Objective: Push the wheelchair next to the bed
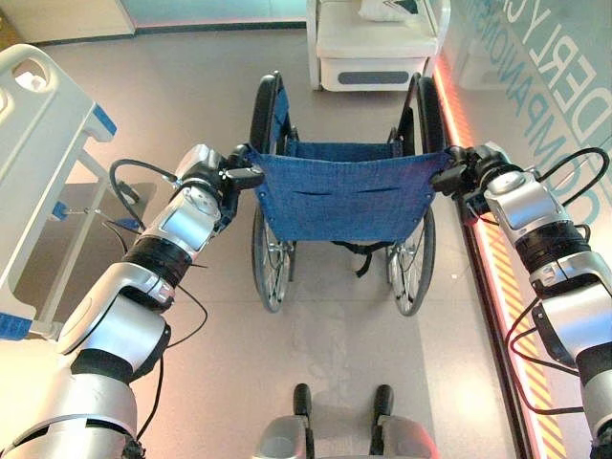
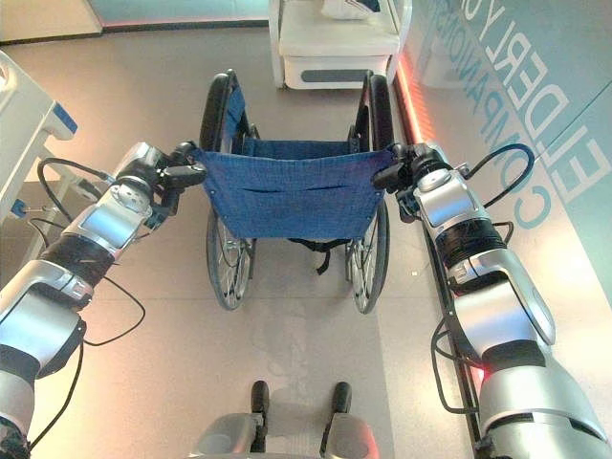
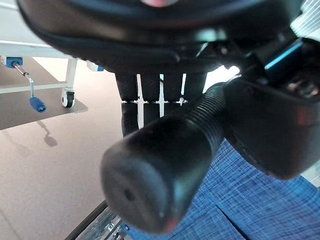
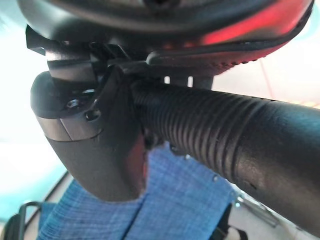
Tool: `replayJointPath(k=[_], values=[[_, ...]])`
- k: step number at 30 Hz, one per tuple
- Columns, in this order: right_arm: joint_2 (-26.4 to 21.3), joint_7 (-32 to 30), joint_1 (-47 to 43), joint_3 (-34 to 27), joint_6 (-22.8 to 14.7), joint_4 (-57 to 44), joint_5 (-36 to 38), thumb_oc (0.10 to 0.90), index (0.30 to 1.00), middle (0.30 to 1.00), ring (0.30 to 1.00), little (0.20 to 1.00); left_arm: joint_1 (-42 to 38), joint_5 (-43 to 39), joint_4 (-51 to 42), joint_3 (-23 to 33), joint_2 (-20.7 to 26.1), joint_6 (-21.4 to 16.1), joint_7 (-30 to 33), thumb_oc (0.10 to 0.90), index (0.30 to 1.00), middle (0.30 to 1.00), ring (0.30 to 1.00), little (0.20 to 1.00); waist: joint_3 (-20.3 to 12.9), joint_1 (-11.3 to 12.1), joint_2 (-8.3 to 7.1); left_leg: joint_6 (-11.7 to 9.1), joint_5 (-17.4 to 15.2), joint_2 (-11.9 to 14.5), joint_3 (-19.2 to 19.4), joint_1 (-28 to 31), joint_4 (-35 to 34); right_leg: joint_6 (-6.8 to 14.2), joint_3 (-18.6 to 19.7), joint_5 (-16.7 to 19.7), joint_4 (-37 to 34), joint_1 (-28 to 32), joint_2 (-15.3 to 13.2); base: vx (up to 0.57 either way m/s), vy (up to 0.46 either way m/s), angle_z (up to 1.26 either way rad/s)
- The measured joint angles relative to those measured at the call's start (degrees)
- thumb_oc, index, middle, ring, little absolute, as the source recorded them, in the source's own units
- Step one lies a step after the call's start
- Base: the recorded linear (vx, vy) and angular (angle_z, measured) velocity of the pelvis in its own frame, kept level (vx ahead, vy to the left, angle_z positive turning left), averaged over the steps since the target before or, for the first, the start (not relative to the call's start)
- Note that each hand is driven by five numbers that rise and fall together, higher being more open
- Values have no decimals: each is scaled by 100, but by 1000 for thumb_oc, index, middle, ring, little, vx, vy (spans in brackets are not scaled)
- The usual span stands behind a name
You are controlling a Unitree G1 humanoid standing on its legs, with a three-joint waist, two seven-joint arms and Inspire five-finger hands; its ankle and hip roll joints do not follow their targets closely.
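Note:
A wheelchair with a blue fabric backrest and black wheels stands on the floor in front of me, its back towards me. My left hand is shut on the left push handle, a black ribbed grip. My right hand is shut on the right push handle. The bed, white with blue corner pieces, stands at the far left, apart from the wheelchair.
A white armchair stands straight ahead beyond the wheelchair. A glass wall with a lit red strip along its base runs close along the right. Open floor lies between the wheelchair and the bed.

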Motion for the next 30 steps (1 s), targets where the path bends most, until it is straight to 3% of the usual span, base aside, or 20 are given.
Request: replayJointPath(k=[3, 6, 7, 8, 10, 12, 13, 16, 17, 18, 19, 20, 22, 23, 24, 26, 27, 28, 29, 30], values=[[-130, -7, 20, -18, -93, 16, -3, 400, 300, 300, 300, 300, -4, 5, 33, 1, -125, -120, 49, 400, 300, 300, 300, 300, 188, -23, 182, 180, -247, -44, -57, -61, 297, 9, 22, 7, 1236, -506, -174, 263, 234, -8], [-195, -3, 358, -39, -98, -74, 10, 400, 300, 300, 300, 300, 219, 15, 30, 17, -296, -159, 83, 400, 300, 300, 300, 300, 249, -227, 176, 353, -302, -194, -223, 309, 301, 132, 330, -31, 2560, -996, -358, 374, 36, 6], [-175, -4, 577, -58, -93, -251, 11, 400, 300, 300, 300, 300, 436, 19, -61, 123, -269, -170, 131, 400, 300, 300, 300, 300, 239, -239, 189, 427, -350, -224, -324, 441, 275, 102, 615, -265, 2649, -1174, -133, 431, -63, -6], [-171, -4, 628, -67, -62, -313, 9, 400, 300, 300, 300, 300, 480, 19, -83, 135, -312, -170, 126, 400, 300, 300, 300, 300, 237, -286, 168, 438, -385, -239, -340, 470, 277, 106, 590, -266, 2574, -1198, -86, 480, -93, 4], [-176, -34, 830, -265, 166, -763, -1, 400, 300, 300, 300, 300, 564, 24, -222, 243, -156, -171, 134, 400, 300, 300, 300, 300, 224, -485, -28, 494, -396, -402, -336, 455, 249, 160, 224, -243, 1346, -1311, -63, 351, -136, 39], [-170, -37, 840, -309, 203, -770, 10, 400, 300, 300, 300, 300, 550, 19, -201, 294, -211, -185, 219, 400, 300, 300, 300, 300, 174, -671, -189, 475, -407, -486, -320, 403, 249, 163, 302, -242, 842, -1412, -89, 348, -173, 73], [-176, -37, 805, -318, 215, -736, 11, 400, 300, 300, 300, 300, 539, 18, -192, 295, -218, -252, 234, 400, 300, 300, 300, 300, 144, -805, -229, 476, -403, -475, -304, 368, 233, 169, 330, -233, 789, -1441, -85, 317, -225, 88], [-226, 2, 659, -313, 181, -534, 12, 400, 300, 300, 300, 300, 539, 10, -185, 245, -274, -342, 275, 400, 300, 300, 300, 300, 45, -899, -253, 449, -403, -399, -149, 381, 170, 77, 411, -287, 1585, -1495, -41, 307, -253, 53], [-279, 59, 625, -251, 158, -456, 19, 400, 300, 300, 300, 300, 546, 4, -148, 198, -325, -343, 271, 400, 300, 300, 300, 300, -109, -908, -260, 264, -420, -370, -63, 354, 134, -1, 404, -341, 1663, -1391, -27, 251, -235, 29], [-298, 96, 616, -205, 125, -404, 23, 400, 300, 300, 300, 300, 552, 0, -114, 117, -343, -347, 262, 400, 300, 300, 300, 300, -256, -878, -307, 71, -429, -371, 14, 347, 165, -393, 419, -498, 1408, -1198, 19, 274, -258, 17], [-300, 101, 595, -193, 67, -359, 22, 400, 300, 300, 300, 300, 554, -6, -68, 115, -390, -350, 274, 400, 300, 300, 300, 300, -263, -869, -228, -12, -474, -310, -42, 343, 205, -418, 396, -479, 1305, -1143, 92, 298, -273, -4], [-312, 102, 582, -140, -63, -266, 11, 400, 300, 300, 300, 300, 554, -5, -4, 98, -447, -349, 261, 400, 300, 300, 300, 300, -324, -777, -68, -187, -592, -49, -38, 360, 423, -449, 246, -498, 1128, -1023, 256, 262, -233, -9], [-354, 118, 545, 2, -97, -210, 43, 400, 300, 300, 300, 300, 554, -41, -5, 29, -436, -356, 271, 400, 300, 300, 300, 300, -365, -632, -47, -419, -888, 289, 15, 415, 892, -638, -93, -589, 1186, -926, 266, 313, -233, -4], [-361, 118, 545, 11, -97, -208, 49, 400, 300, 300, 300, 300, 553, -50, -4, 9, -438, -364, 279, 400, 300, 300, 300, 300, -374, -616, -61, -394, -950, 349, 46, 415, 1079, -686, -101, -622, 1212, -919, 267, 371, -233, 9], [-367, 119, 559, 18, -148, -195, 47, 400, 300, 300, 300, 300, 549, -67, 12, -36, -443, -365, 288, 400, 300, 300, 300, 300, -382, -623, -64, -488, -1035, 548, 107, 402, 1777, -790, -183, -761, 1258, -859, 261, 305, -185, 12], [-369, 121, 613, 45, -208, -124, 46, 400, 300, 300, 300, 300, 548, -167, 76, -97, -501, -364, 343, 400, 300, 300, 300, 300, -458, -596, -56, -625, -843, 721, -73, 489, 2373, -759, -150, -867, 1275, -753, 415, 405, -235, 12], [-353, 121, 616, 58, -211, -97, 44, 400, 300, 300, 300, 300, 551, -192, 87, -95, -511, -364, 367, 400, 300, 300, 300, 300, -460, -546, -58, -684, -774, 739, -150, 469, 2553, -795, -100, -863, 1250, -701, 462, 509, -253, 2], [-273, 113, 619, 99, -269, 37, 29, 400, 300, 300, 300, 300, 581, -195, 120, -38, -537, -373, 404, 400, 300, 300, 300, 300, -451, -463, -113, -792, -382, 746, -379, -4, 3633, -843, 183, -848, 1136, -558, 678, 445, -184, -17], [-179, 89, 714, 112, -299, 66, 34, 400, 300, 300, 300, 300, 644, -185, 109, -26, -558, -382, 491, 400, 300, 300, 300, 300, -430, -319, -278, -612, -745, 527, -463, -299, 3641, -887, 471, -758, 878, -349, 714, 428, -142, -24], [-180, 73, 738, 100, -302, 113, 43, 400, 300, 300, 300, 300, 683, -153, 103, 21, -561, -426, 502, 400, 300, 300, 300, 300, -379, -245, -426, -483, -928, 220, -436, -442, 2989, -927, 731, -652, 577, -118, 688, 375, -90, -29]])
